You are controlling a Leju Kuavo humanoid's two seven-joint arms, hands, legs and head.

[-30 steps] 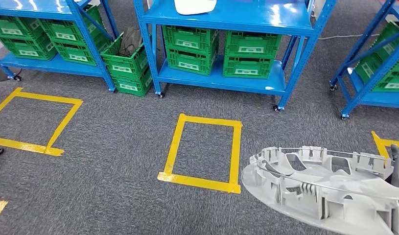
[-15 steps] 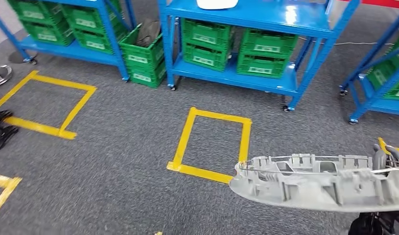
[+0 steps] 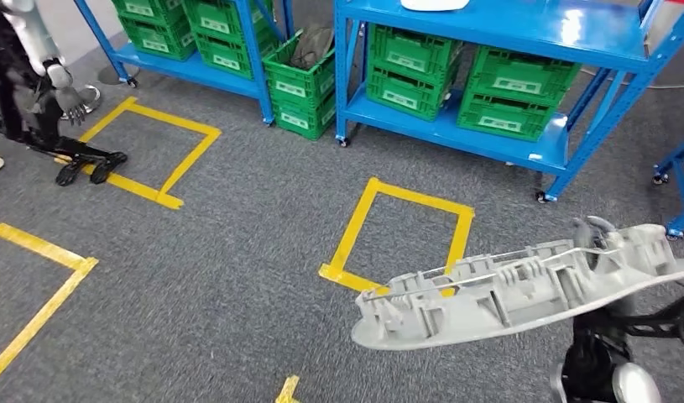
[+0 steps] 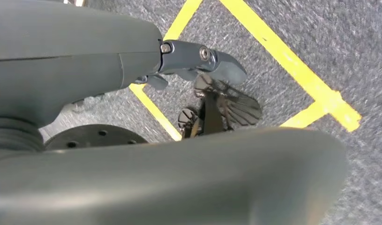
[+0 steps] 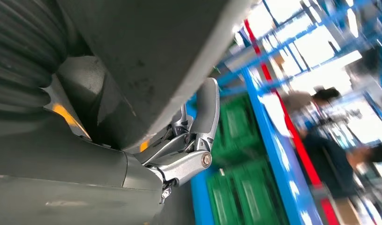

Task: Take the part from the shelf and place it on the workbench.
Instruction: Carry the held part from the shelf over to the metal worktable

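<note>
One grey part [image 3: 498, 298] hangs tilted at near right above the carpet, gripped by the right hand [image 3: 597, 243]; left hand [image 4: 198, 58] grip unclear.

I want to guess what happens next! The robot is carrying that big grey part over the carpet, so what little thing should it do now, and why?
Probably keep a firm hold and keep turning to look for the workbench. The grey part is in the right hand, above carpet and the yellow tape square. In the head view there are blue shelves with green crates, and no bench to put it on.
</note>
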